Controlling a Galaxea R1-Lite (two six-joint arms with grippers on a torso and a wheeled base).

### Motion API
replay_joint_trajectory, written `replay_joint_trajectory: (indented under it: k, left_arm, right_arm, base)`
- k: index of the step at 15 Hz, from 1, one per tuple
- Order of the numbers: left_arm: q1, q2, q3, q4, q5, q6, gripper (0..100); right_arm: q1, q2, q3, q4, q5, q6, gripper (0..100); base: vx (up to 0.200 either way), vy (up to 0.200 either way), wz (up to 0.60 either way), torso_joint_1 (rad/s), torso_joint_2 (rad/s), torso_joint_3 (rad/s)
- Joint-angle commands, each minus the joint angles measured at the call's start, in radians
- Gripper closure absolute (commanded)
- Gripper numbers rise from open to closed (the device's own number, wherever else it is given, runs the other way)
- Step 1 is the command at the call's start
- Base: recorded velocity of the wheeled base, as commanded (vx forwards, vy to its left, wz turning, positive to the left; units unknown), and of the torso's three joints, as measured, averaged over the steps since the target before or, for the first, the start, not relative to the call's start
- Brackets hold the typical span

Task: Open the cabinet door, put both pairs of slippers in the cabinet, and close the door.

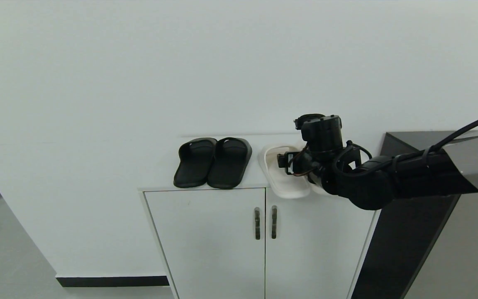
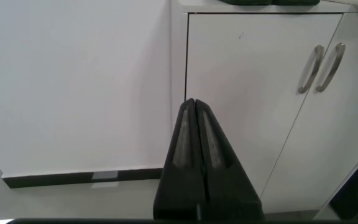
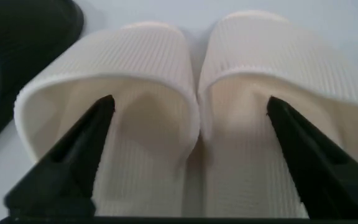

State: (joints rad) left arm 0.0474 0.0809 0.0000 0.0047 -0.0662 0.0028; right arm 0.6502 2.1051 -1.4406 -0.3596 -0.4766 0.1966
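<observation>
A white cabinet (image 1: 206, 232) stands against the wall, both doors shut, its two metal handles (image 1: 265, 223) side by side. On its top lie a pair of black slippers (image 1: 213, 162) and, to their right, a pair of white slippers (image 1: 280, 174). My right gripper (image 3: 188, 134) is open just over the white pair (image 3: 191, 118), one finger inside each slipper, straddling the two inner straps. In the head view this gripper (image 1: 287, 164) covers part of the right-hand white slipper. My left gripper (image 2: 196, 134) hangs low in front of the left cabinet door (image 2: 253, 93), shut with nothing between its fingers.
A dark, tall panel (image 1: 392, 232) stands right beside the cabinet's right side. Grey floor (image 1: 6, 257) lies open to the left, with a black skirting strip (image 1: 112, 281) along the wall.
</observation>
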Motion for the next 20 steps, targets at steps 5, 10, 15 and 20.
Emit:
replay_joint_trajectory:
  k: [5, 10, 15, 20]
  left_arm:
    - [0.000, 0.000, 0.000, 0.000, 0.000, -0.001, 100]
    - [0.000, 0.000, 0.000, 0.000, 0.000, -0.001, 100]
    - [0.000, 0.002, 0.000, 0.000, 0.000, 0.000, 100]
    - [-0.029, 0.000, 0.000, 0.000, 0.000, 0.000, 100]
  right_arm:
    - [-0.058, 0.124, -0.149, 0.007, 0.007, -0.036, 0]
    - [-0.044, 0.116, -0.198, 0.030, 0.010, -0.036, 100]
    - [0.026, -0.114, 0.016, 0.030, 0.078, -0.022, 100]
    - [0.141, -0.478, 0.508, -0.101, 0.233, 0.020, 100]
  base:
    - [0.000, 0.000, 0.00, 0.000, 0.00, 0.000]
    - [0.000, 0.000, 0.00, 0.000, 0.00, 0.000]
    - [0.000, 0.000, 0.00, 0.000, 0.00, 0.000]
    - [0.000, 0.000, 0.00, 0.000, 0.00, 0.000]
